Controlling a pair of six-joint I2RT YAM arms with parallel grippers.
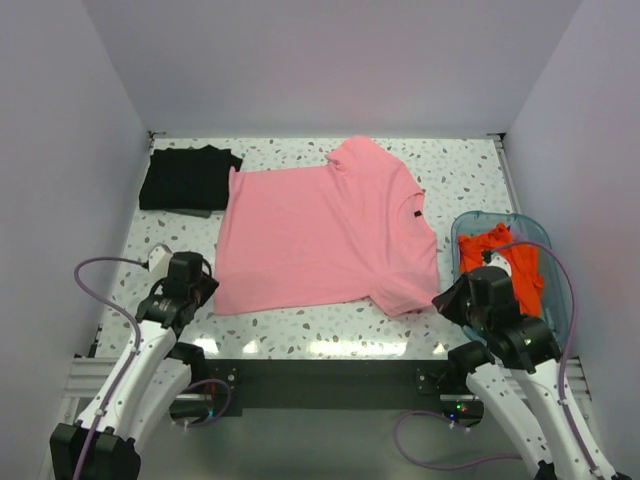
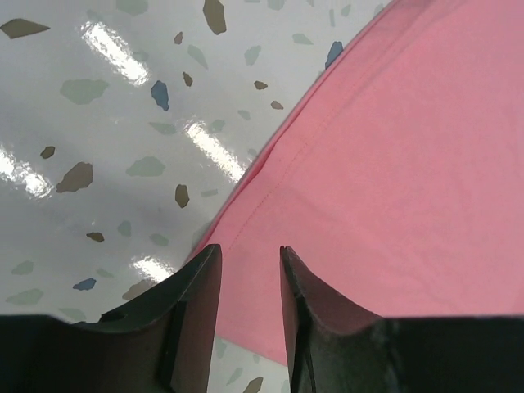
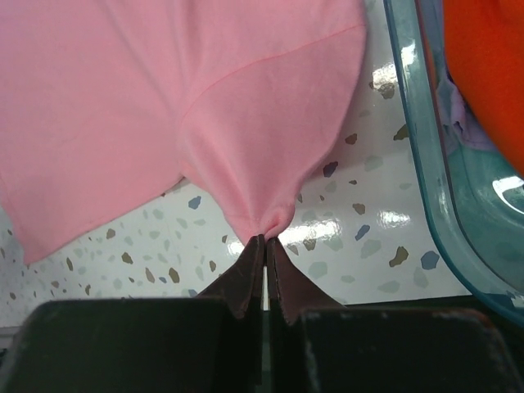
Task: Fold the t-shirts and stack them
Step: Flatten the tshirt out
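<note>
The right gripper pinches a sleeve of the pink t-shirt; the left gripper hovers parted at its hem. It lies unfolded; the black t-shirt looks folded; orange-red t-shirts wait in the tub.

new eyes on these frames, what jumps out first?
The pink t-shirt spread flat across the middle of the table, with the right gripper shut on its near-right sleeve and the left gripper open over its near-left hem. After that, the folded black t-shirt at the far left corner and the teal tub of orange-red shirts on the right.
</note>
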